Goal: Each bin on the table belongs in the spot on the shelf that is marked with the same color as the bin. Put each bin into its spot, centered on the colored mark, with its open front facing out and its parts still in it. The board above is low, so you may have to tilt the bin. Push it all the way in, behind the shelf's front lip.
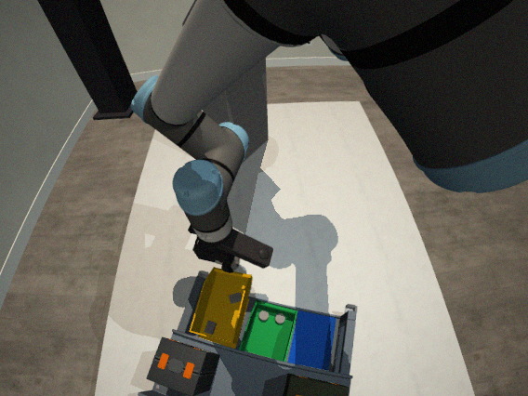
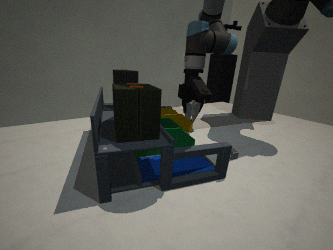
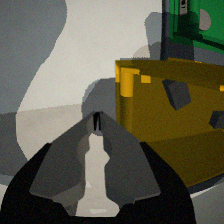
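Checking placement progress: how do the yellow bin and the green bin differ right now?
The yellow bin sits skewed and sticks out toward the shut gripper; the green bin sits square, further in. The yellow bin holds dark blocks, the green bin two pale round parts. Both are open-topped and side by side in the shelf.

Yellow bin (image 3: 170,125) cut by wrist view's right edge, contents perhaps blurred

A bare test cell: pedestal-mounted arm (image 2: 205,38), white table (image 2: 264,191), plain walls.
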`<state>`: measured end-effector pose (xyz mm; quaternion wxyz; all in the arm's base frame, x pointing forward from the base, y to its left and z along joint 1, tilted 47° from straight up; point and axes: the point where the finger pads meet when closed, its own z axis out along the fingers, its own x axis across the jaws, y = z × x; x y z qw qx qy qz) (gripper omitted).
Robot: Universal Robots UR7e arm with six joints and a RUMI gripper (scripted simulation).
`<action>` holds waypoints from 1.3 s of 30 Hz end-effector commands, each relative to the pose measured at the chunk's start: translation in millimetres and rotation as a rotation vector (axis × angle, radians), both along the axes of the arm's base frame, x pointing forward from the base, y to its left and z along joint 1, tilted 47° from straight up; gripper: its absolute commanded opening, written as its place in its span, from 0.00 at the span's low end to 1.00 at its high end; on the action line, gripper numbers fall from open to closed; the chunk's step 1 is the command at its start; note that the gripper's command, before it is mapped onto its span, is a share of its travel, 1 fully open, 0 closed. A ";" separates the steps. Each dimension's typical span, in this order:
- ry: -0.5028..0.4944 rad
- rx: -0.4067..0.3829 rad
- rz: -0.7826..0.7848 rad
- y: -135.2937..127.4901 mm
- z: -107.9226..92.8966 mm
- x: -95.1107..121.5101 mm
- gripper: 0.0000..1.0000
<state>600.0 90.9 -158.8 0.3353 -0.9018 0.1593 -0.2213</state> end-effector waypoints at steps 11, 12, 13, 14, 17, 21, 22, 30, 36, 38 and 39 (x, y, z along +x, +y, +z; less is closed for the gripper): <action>-0.001 0.000 -0.001 -2.9 2.0 5.1 0.00; -0.001 0.000 -0.001 -3.1 2.2 5.5 0.00; -0.001 0.000 -0.001 -3.3 2.3 6.0 0.00; -0.001 0.000 -0.001 -3.6 2.5 6.4 0.00; -0.001 0.000 -0.001 -4.3 3.0 7.9 0.00; -0.001 0.000 -0.001 -4.9 3.3 9.0 0.00; -0.001 0.000 -0.001 -5.1 3.5 9.5 0.00; -0.001 0.000 -0.001 -7.5 5.1 14.0 0.00; -0.001 0.000 -0.001 -9.3 6.3 17.7 0.00; -0.001 0.000 -0.001 -9.3 6.3 17.7 0.00; -0.001 0.000 -0.001 -9.7 6.6 18.3 0.00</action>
